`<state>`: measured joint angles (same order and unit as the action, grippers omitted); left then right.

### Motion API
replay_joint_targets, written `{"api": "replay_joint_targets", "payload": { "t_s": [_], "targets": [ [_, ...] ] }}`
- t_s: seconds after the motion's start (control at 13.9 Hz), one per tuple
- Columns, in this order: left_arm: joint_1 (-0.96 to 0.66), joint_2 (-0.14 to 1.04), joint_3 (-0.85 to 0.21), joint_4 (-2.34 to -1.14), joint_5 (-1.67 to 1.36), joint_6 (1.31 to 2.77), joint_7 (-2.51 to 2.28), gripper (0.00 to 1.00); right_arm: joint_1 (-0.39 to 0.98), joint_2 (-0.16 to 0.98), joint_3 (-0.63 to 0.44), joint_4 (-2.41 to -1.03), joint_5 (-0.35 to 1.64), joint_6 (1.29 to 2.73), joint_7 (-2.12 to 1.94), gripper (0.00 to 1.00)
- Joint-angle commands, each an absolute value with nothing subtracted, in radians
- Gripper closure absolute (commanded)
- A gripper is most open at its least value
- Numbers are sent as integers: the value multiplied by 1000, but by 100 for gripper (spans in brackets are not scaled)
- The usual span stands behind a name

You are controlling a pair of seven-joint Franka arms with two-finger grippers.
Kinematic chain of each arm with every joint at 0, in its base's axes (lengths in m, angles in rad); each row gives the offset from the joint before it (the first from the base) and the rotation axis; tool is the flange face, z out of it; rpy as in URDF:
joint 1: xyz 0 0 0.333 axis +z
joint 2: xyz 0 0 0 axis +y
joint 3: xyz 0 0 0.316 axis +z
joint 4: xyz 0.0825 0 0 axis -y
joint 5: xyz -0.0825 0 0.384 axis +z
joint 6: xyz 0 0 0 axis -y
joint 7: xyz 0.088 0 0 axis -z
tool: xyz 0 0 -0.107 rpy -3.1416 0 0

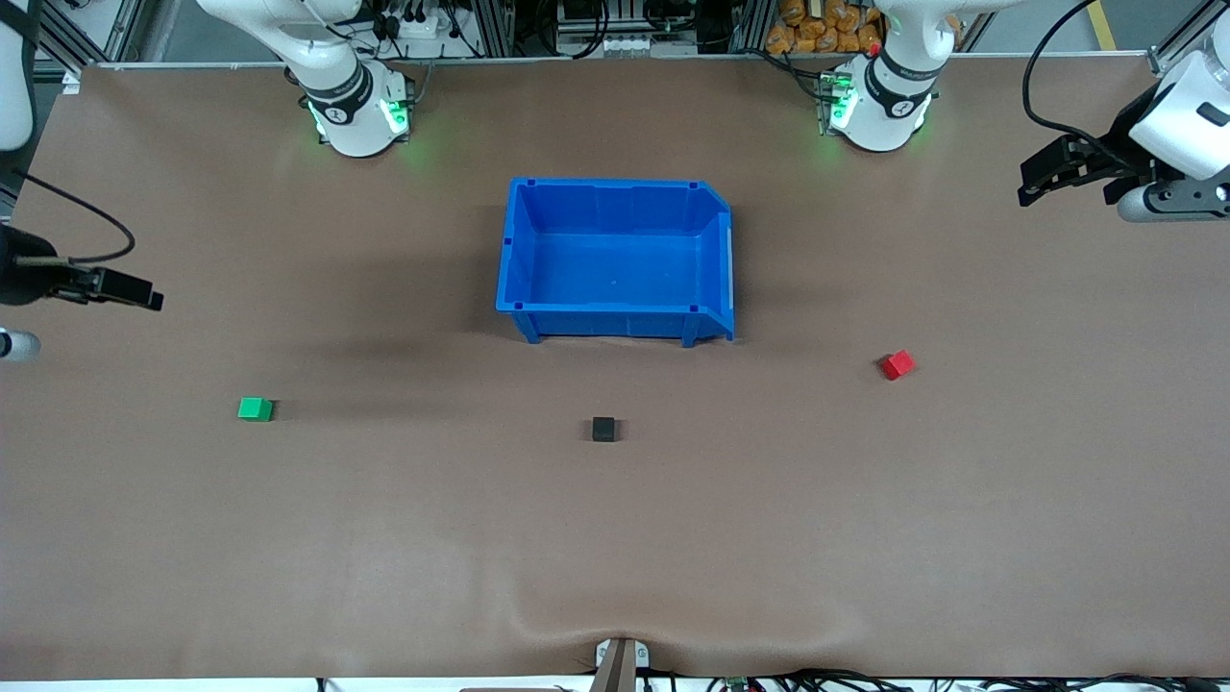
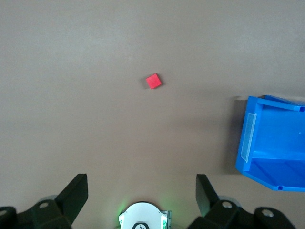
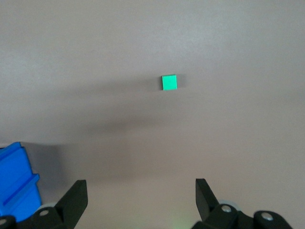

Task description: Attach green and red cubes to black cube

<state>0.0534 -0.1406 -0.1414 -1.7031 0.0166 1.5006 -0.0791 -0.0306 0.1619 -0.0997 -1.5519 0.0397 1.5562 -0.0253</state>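
1. While the right arm moves at its own end of the table, the right gripper [image 1: 144, 293] hangs in the air over bare tabletop; the right wrist view shows its 2 fingers [image 3: 74, 198] spread wide with nothing between them.
2. The green cube [image 1: 256, 409] sits alone on the brown table [image 1: 384, 538] toward the right arm's end, well apart from the other cubes.
3. The blue bin [image 1: 615, 322] stands at mid-table with nothing visible inside it, farther from the front camera than all 3 cubes.
4. The black cube [image 1: 603, 429] rests near the middle, nearer the front camera than the bin and not touching either coloured cube.
5. The red cube [image 1: 897, 364] lies toward the left arm's end, turned at a slight angle, apart from bin and black cube.
6. The left arm waits: the left gripper [image 1: 1047, 178] hangs over bare table at its end, fingers [image 2: 76, 195] spread apart and holding nothing.
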Motion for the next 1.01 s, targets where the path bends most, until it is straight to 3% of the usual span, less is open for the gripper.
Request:
{"api": "replay_joint_targets", "payload": {
  "t_s": [0.0,0.43,0.94],
  "targets": [
    [58,-144,-146,-1716,15,1494,-81,0,-44,210,-89,-1543,34,1606,-61,0],
    [61,-92,-146,-1732,14,1509,-91,0,-54,285,-89,-1646,43,1774,-52,0],
    [72,18,-146,-1735,14,1555,-92,0,-117,492,-89,-1664,44,2003,-57,0]
  ]
}}
